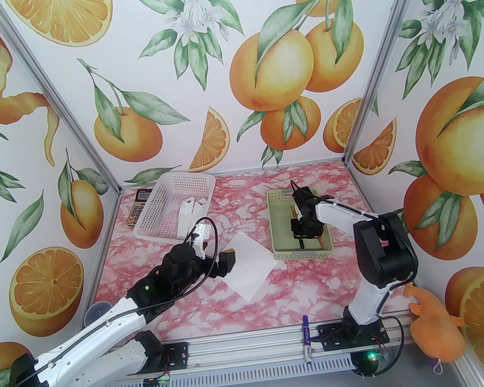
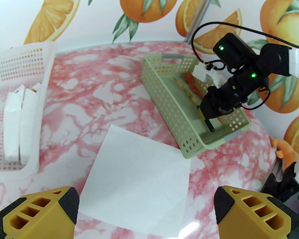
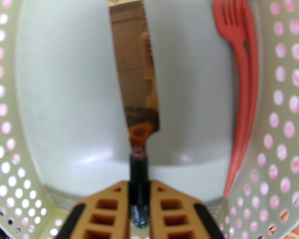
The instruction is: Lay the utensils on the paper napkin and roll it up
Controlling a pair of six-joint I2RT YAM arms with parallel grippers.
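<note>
Gently lift the light, stiff, slick knife (image 3: 137, 81) by its dark handle (image 3: 138, 168), clamped in the right gripper (image 3: 139, 186), blade toward twelve o'clock, with the left gripper (image 2: 147, 205) gaping over the napkin (image 2: 140, 177).

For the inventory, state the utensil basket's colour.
Pale green, perforated basket; clearest in the left wrist view.

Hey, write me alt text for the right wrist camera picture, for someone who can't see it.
The right gripper is shut on the dark handle of a serrated knife, blade pointing away over the floor of a pale green perforated basket. An orange-red fork lies along the basket's right wall, tines away from the camera.
</note>
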